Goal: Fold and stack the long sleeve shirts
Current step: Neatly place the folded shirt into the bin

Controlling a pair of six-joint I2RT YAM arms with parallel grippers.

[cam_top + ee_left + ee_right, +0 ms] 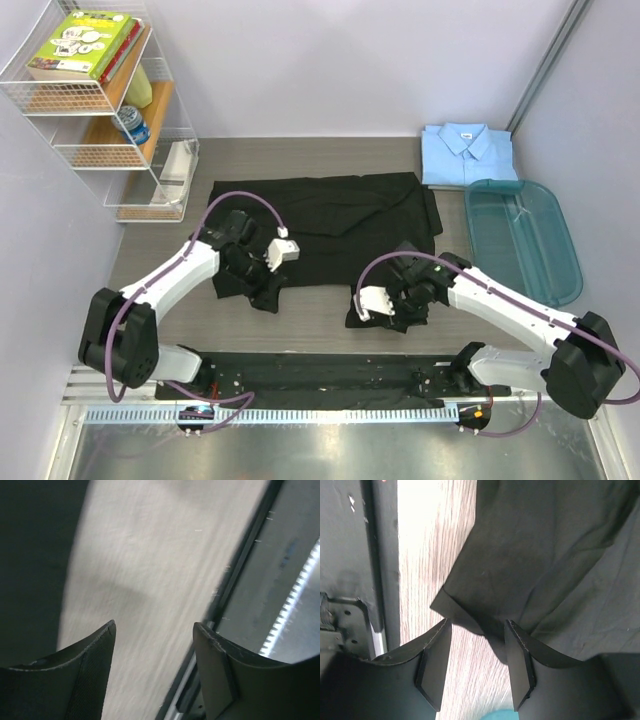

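Tabletop (330, 158) holds one black shirt (340, 210), spread, and one blue shirt (467, 152), folded; left tool (155, 626) and right tool (478, 623) both released.

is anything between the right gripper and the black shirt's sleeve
Nothing visible. The jaws of the right gripper stand apart at the cuff of the plain black cloth shirt.

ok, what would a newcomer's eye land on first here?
The black shirt sprawled across the middle of the table, with the right tool open over its near right corner. Then the light blue shirt, folded neatly at the far right beside the teal tub.
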